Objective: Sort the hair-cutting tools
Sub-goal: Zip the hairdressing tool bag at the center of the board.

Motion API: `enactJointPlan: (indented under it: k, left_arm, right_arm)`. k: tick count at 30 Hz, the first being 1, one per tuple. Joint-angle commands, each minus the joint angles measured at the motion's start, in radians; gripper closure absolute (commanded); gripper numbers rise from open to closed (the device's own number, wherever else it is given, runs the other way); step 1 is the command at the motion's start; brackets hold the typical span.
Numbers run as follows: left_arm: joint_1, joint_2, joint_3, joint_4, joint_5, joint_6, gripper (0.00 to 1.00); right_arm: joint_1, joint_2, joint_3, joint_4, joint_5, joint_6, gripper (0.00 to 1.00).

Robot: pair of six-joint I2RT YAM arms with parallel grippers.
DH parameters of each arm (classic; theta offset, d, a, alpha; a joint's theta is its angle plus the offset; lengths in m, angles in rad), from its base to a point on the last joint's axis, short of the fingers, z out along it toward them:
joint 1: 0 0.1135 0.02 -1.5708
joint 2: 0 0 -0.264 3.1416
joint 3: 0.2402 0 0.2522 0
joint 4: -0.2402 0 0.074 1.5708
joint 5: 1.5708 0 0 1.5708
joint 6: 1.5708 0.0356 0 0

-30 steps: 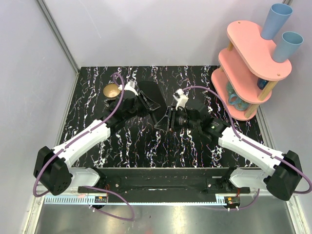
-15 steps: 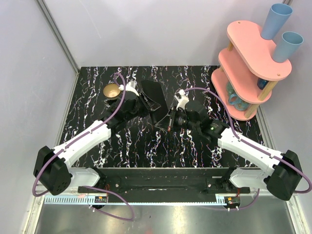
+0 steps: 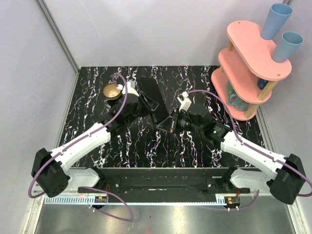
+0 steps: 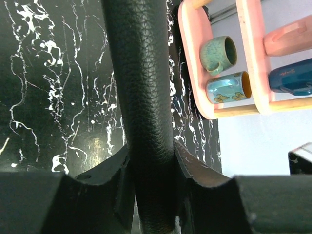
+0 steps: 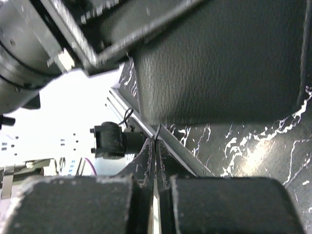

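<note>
Scissors: none plainly visible in any view, so count and place cannot be told. The only candidate is one thin silvery strip (image 5: 155,209) between the right fingers, and too little of it shows to tell whether it is a blade.
Table (image 3: 146,146): one, black marble pattern with white veins.
Brass bowl (image 3: 112,90): one, far left on the table, just left of the left wrist.
Left gripper (image 4: 150,170): clamped across the black case, one finger on each face.
Black case (image 4: 139,73): one, leather-grained, at the far centre of the table. It runs away from the left fingers toward the far side. Whether it rests on the table cannot be told.
Right gripper (image 5: 155,151): fingers pressed fully together just right of centre, with the tips at the near lower edge of the case. Contact with the case cannot be told.
Pink shelf (image 3: 243,29): one, tiered, at the far right corner.
Blue cups (image 3: 277,19): two, upright on the top tier.
Mugs: two on a lower tier, side by side, one green mug (image 4: 218,53) and one pale blue mug (image 4: 229,90).
</note>
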Motion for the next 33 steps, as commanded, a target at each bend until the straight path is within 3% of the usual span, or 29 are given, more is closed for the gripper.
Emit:
enactJointPlan:
  k: [1, 12, 28, 33]
  left_arm:
    - [0.013, -0.005, 0.078, 0.113, -0.167, 0.068, 0.69]
    - [0.015, 0.031, 0.116, 0.077, -0.158, 0.080, 0.80]
    - [0.015, -0.055, 0.141, -0.031, 0.025, 0.111, 0.91]
    - [0.015, -0.072, 0.168, -0.084, 0.126, 0.164, 1.00]
  right_arm:
    - [0.003, -0.079, -0.072, -0.019, -0.053, -0.023, 1.00]
    - [0.001, -0.147, -0.188, -0.120, 0.083, -0.092, 1.00]
    - [-0.023, -0.011, -0.174, -0.134, 0.336, -0.202, 1.00]
    - [-0.025, -0.038, -0.157, -0.137, 0.413, -0.273, 1.00]
